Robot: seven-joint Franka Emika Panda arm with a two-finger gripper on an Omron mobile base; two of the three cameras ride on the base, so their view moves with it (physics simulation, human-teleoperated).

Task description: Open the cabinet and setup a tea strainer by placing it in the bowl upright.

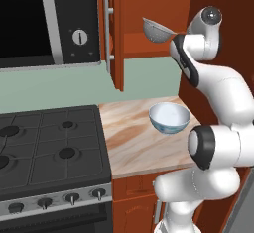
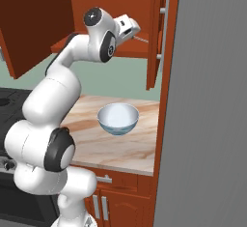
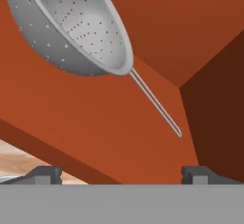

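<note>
Hand view: the tea strainer (image 3: 71, 25) lies on the cabinet shelf (image 3: 95, 123), its round basket close in front of the camera and its thin handle (image 3: 155, 104) running toward the side wall. The two fingertips (image 3: 45, 174) stand far apart at the bottom edge, so the pincer is spread wide and pinches nothing. That spread suits an approach to the strainer, with the jaws set to pass either side of the handle or rim before closing.

In the left base view the cabinet (image 1: 149, 9) is already open: its left door (image 1: 115, 33) is swung outward with the silver bar handle (image 1: 106, 33) facing the room, which clears a path for the arm. The strainer shows on the shelf just beside the wrist (image 1: 183, 53), tipped with its open side facing up.

The bowl (image 1: 169, 117) sits upright on the marble counter (image 1: 129, 143) below the shelf, beside the stove (image 1: 49, 152), well apart from the strainer. In my judgement its position directly under the open cabinet keeps the carry short. In the right base view the gripper (image 2: 129, 27) is raised to shelf height.

The step in hand appears to be the reach; the grasp is not yet made.
</note>
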